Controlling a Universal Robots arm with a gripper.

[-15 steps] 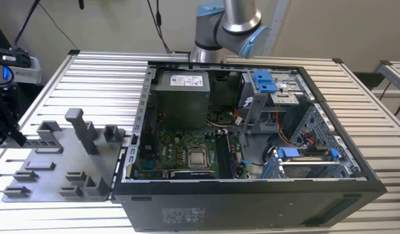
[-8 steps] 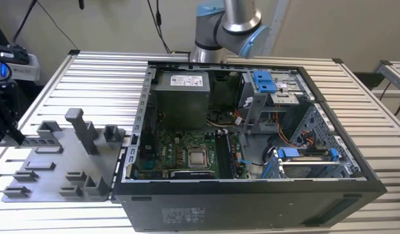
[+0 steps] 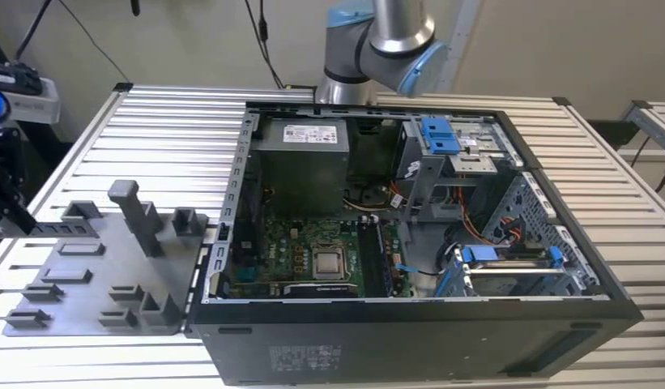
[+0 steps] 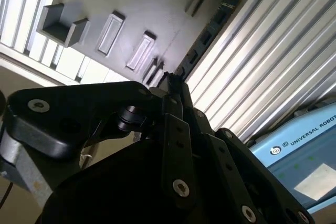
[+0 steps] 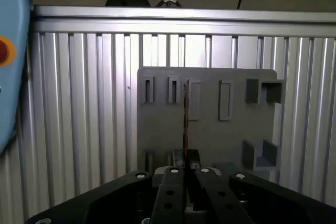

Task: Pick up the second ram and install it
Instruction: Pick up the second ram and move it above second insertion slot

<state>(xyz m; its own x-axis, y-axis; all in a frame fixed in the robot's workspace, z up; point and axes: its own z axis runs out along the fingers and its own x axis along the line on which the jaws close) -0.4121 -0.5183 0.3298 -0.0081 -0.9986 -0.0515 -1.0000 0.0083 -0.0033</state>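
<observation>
**First wrist view: pincer [image 5: 187,157] clenched on the second ram [image 5: 185,114]**

The thin stick juts edge-on from the pincer, over the grey fixture plate [image 5: 210,129] on the ribbed tabletop [image 5: 84,103]. In the second wrist view the second ram [image 4: 206,34] runs along the plate's edge. In the exterior view the open computer case [image 3: 419,314] lies just beside that plate.

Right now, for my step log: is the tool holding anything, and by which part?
Yes: the long, thin, dark memory stick, pinched near its middle by the tool; the rest juts out beyond its tips.
</observation>
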